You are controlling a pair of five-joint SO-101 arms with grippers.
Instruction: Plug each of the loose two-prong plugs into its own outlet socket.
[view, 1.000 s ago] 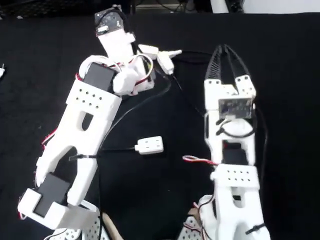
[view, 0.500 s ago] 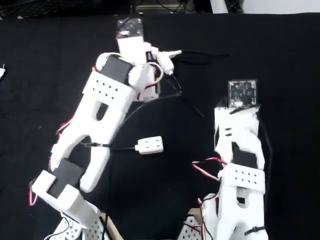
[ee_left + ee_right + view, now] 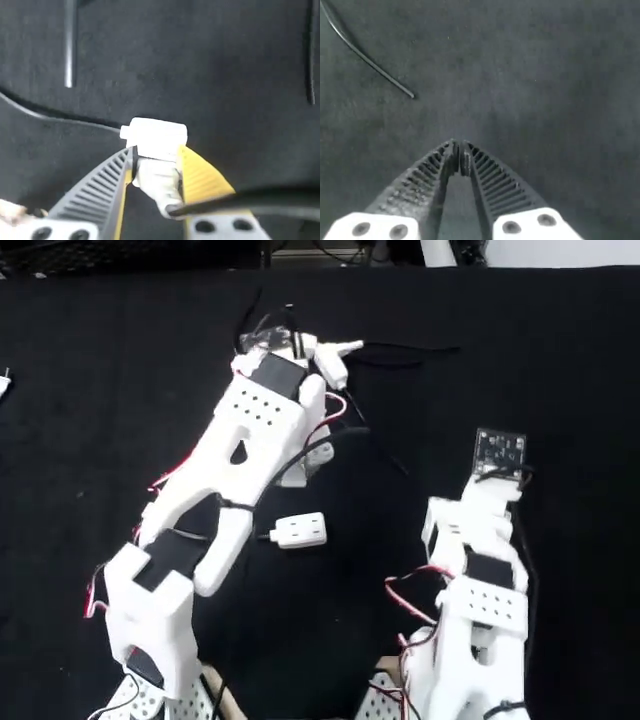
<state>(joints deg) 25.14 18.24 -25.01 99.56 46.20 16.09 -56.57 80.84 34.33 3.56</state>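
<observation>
A white two-prong plug (image 3: 159,134) on a black cord lies on the black cloth at the far middle of the table, seen from above as the plug (image 3: 333,360). My left gripper (image 3: 156,154) is shut on another white plug, held up just short of the socket, with the grey finger on one side and the yellow finger (image 3: 197,172) on the other. The left arm (image 3: 245,455) stretches out long over the cloth. A white outlet socket (image 3: 300,530) lies in the middle of the table on its own cord. My right gripper (image 3: 458,151) is shut on nothing above bare cloth, and the right arm (image 3: 480,540) is folded back near its base.
Black cords (image 3: 400,352) run across the far side, and one cord end (image 3: 375,67) lies ahead of the right gripper. A small white object (image 3: 4,383) sits at the table's far left edge. Open cloth lies between the socket and the right arm.
The left arm has brought its gripper nearer and lowered it toward the socket. The right arm has pulled back toward its base, its long black fingers no longer showing from above.
</observation>
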